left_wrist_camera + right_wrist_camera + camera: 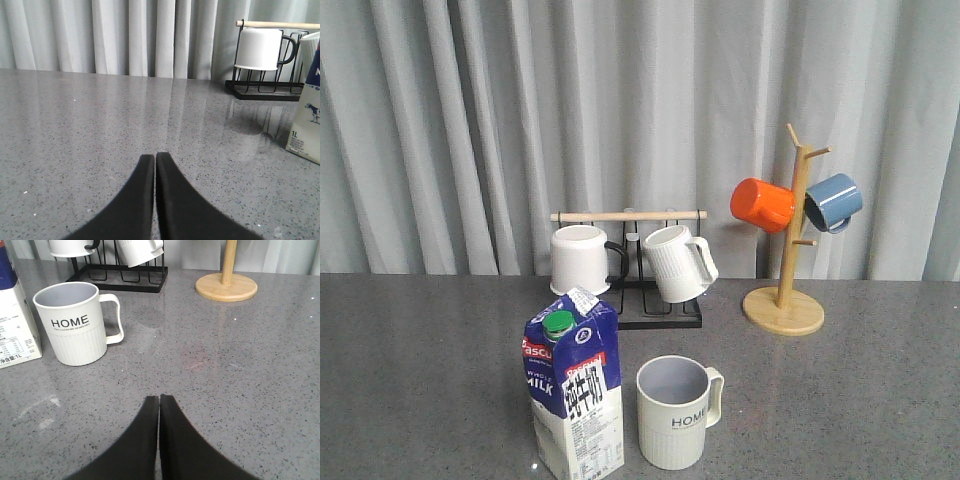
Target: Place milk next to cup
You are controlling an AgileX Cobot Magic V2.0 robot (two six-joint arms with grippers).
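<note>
The milk (573, 392), a blue-and-white carton with a green cap, stands upright at the front of the table, just left of the cup (675, 411), a cream ribbed mug with "HOME" lettering. A small gap separates them. The carton's edge shows in the left wrist view (307, 117) and in the right wrist view (14, 325). The cup shows in the right wrist view (76, 322). My left gripper (155, 156) is shut and empty, low over bare table left of the carton. My right gripper (159, 398) is shut and empty, apart from the cup. Neither gripper shows in the front view.
A black wire rack (655, 310) with a wooden bar holds a white mug with a black handle (582, 260) and a white ribbed mug (677, 263) behind the milk. A wooden mug tree (786, 300) at the back right carries an orange mug (762, 205) and a blue mug (833, 202). Grey curtains hang behind.
</note>
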